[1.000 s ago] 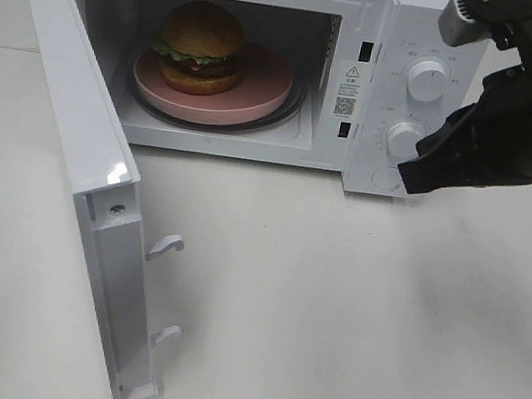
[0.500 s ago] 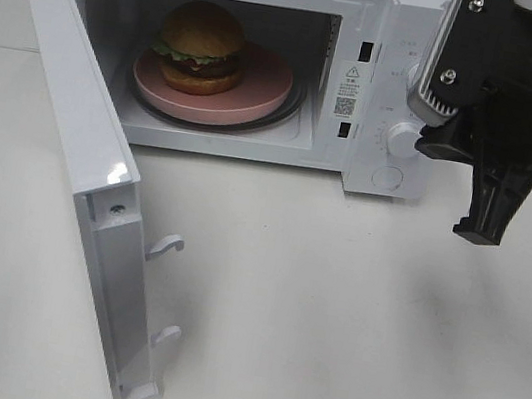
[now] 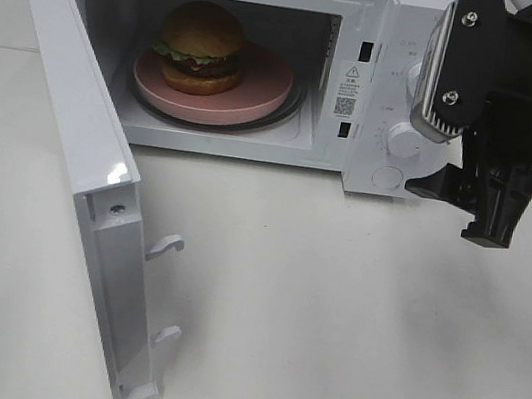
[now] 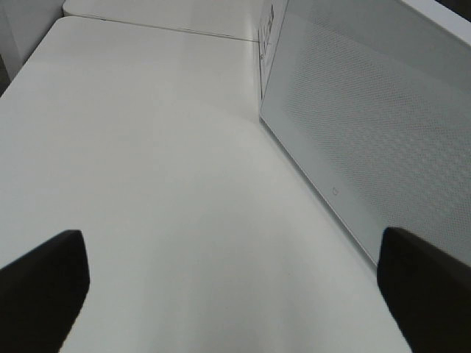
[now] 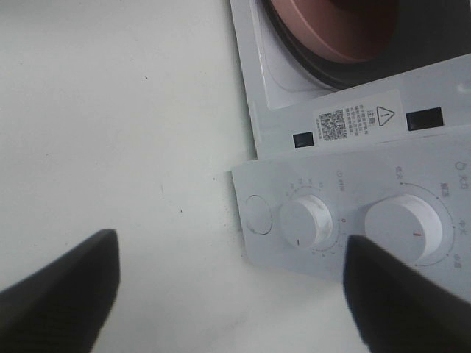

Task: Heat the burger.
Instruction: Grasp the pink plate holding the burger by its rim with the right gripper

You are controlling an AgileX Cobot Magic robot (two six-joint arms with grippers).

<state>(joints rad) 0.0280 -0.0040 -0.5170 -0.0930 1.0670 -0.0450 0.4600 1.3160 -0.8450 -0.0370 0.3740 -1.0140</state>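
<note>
The burger (image 3: 202, 43) sits on a round pink plate (image 3: 263, 88) inside the white microwave (image 3: 373, 34), whose door (image 3: 81, 150) stands wide open to the left. My right gripper (image 3: 462, 205) hovers in front of the control panel, open and holding nothing. In the right wrist view its fingers (image 5: 59, 301) spread wide on either side of the lower knob (image 5: 305, 223) and the upper knob (image 5: 405, 229), clear of both. My left gripper (image 4: 235, 294) is open over bare table beside the outer face of the door (image 4: 368, 125); it is outside the high view.
The open door juts toward the table's front left, with two latch hooks (image 3: 168, 245) on its edge. A round button (image 5: 257, 215) sits below the knobs. White tabletop (image 3: 328, 321) spreads in front of the microwave.
My right gripper was already open in front of the knobs a second ago. It has since turned at the wrist, pulled slightly back and stayed open. The burger, plate and door have not moved.
</note>
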